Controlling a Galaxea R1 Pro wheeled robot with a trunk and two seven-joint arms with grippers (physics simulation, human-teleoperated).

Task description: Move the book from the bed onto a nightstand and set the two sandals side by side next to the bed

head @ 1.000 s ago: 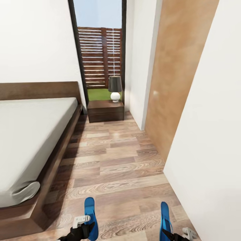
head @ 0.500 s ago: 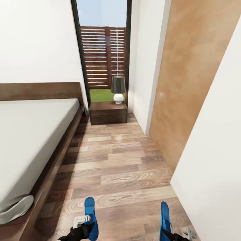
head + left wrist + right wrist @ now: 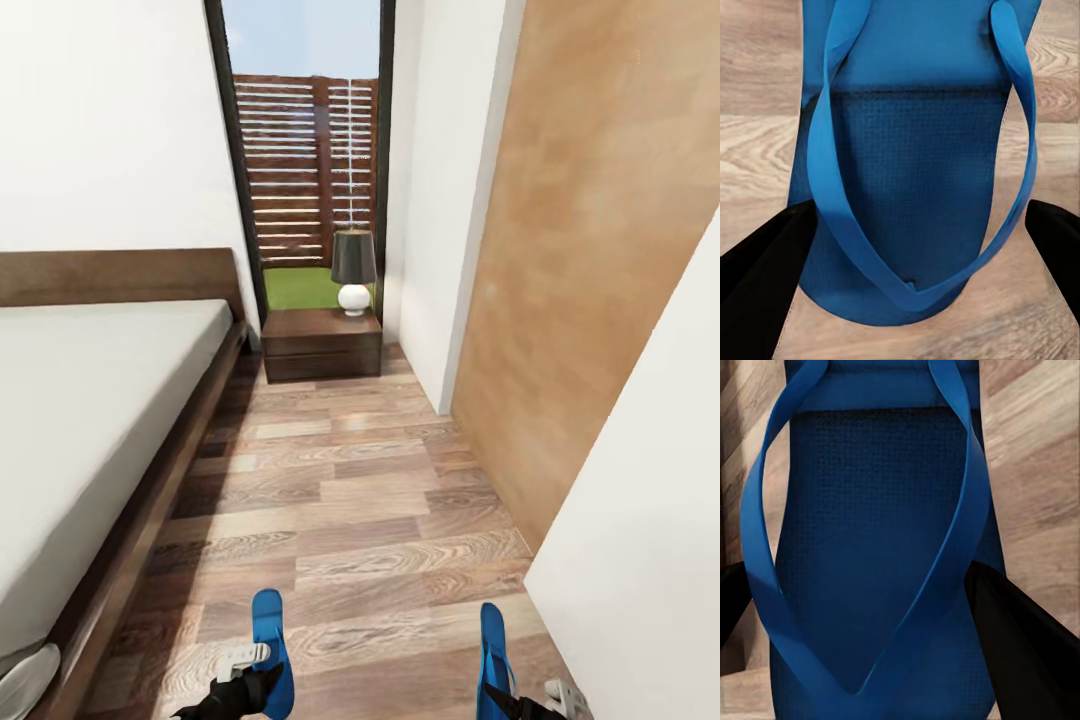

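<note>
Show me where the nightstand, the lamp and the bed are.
nightstand (image 3: 322, 345): head view, on its drawer front.
lamp (image 3: 353, 258): head view, on its dark shade.
bed (image 3: 95, 400): head view, on the off-white mattress top.

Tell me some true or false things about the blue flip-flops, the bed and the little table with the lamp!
1. Each gripper carries one bright blue flip-flop sandal, the left gripper one, the right gripper the other. True.
2. The dark brown wooden nightstand stands by the bed's headboard. True.
3. A red lamp stands on it. False: the lamp has a dark shade and white round base.
4. A book lies on the off-white mattress. False: the visible part is bare.
</note>
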